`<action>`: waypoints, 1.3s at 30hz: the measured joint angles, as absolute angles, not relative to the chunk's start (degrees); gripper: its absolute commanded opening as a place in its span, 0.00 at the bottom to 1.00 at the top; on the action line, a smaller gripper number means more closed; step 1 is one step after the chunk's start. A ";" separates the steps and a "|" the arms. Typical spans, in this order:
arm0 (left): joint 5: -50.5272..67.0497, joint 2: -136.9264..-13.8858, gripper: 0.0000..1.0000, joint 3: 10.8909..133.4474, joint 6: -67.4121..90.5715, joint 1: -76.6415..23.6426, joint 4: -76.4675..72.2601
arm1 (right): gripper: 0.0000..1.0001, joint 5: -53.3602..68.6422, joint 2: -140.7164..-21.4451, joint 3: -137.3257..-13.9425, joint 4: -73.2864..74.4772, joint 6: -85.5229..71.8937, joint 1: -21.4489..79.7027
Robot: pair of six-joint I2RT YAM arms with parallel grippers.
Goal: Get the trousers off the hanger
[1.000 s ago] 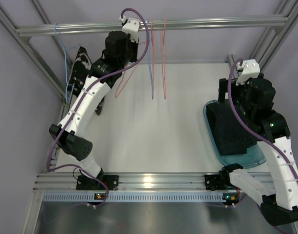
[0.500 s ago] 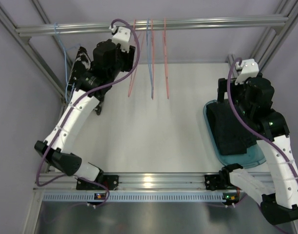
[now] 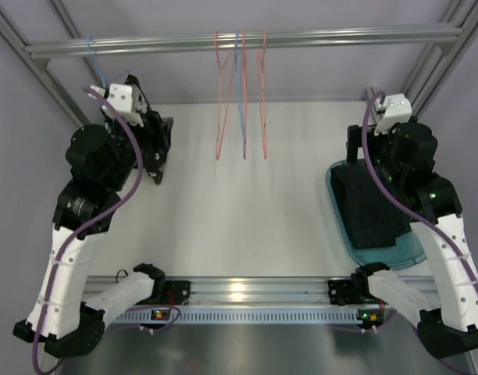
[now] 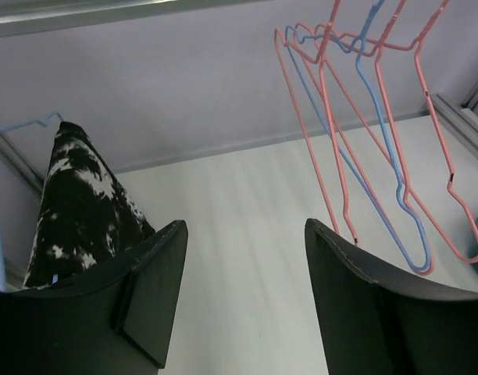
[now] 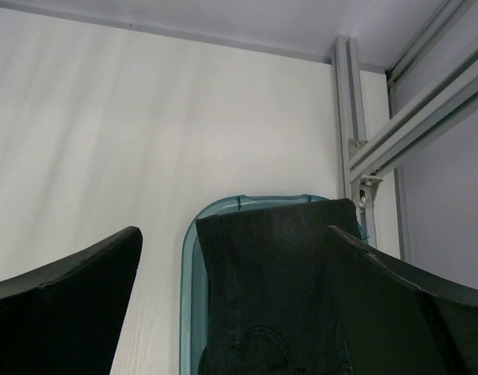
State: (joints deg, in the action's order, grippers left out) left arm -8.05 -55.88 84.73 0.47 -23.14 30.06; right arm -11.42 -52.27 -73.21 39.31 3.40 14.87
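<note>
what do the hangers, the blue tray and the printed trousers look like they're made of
Hangers: thin bent wire, probably with a smooth pink or blue coating.
Tray: glossy teal plastic, see-through at the rim.
Printed trousers: soft matte cloth, black with white splotches, draping limp over a hanger.

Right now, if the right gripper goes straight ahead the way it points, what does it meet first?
Probably the back wall or the bare table near it, dead ahead of the open right gripper; depth is unclear.
</note>
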 measured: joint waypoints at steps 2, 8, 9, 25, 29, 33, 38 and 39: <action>-6.63 -54.28 0.69 84.34 2.15 -20.84 31.51 | 0.99 -10.96 -52.73 -73.21 39.20 3.40 14.87; -1.98 -53.06 0.69 84.20 7.68 -9.67 35.00 | 0.99 -10.00 -53.63 -73.21 39.09 3.40 14.87; -1.26 -53.25 0.69 84.20 8.45 -8.40 35.64 | 0.99 -9.93 -53.65 -73.19 39.07 3.42 14.87; 14.70 -66.39 0.68 94.63 15.40 11.38 40.80 | 0.99 -7.79 -53.65 -73.19 39.03 4.32 14.87; 19.70 -70.08 0.68 99.18 14.96 17.67 40.75 | 0.99 -6.70 -53.71 -73.19 38.63 4.40 14.87; 27.90 -74.06 0.67 103.02 13.54 25.67 40.58 | 1.00 -5.61 -54.22 -73.17 37.58 4.05 14.85; 34.09 -79.64 0.66 105.25 9.50 31.05 40.36 | 1.00 -4.25 -54.54 -72.66 35.79 3.81 14.85; 34.85 -80.25 0.66 105.25 8.75 31.07 40.42 | 0.99 -4.14 -54.54 -72.53 35.51 3.81 14.85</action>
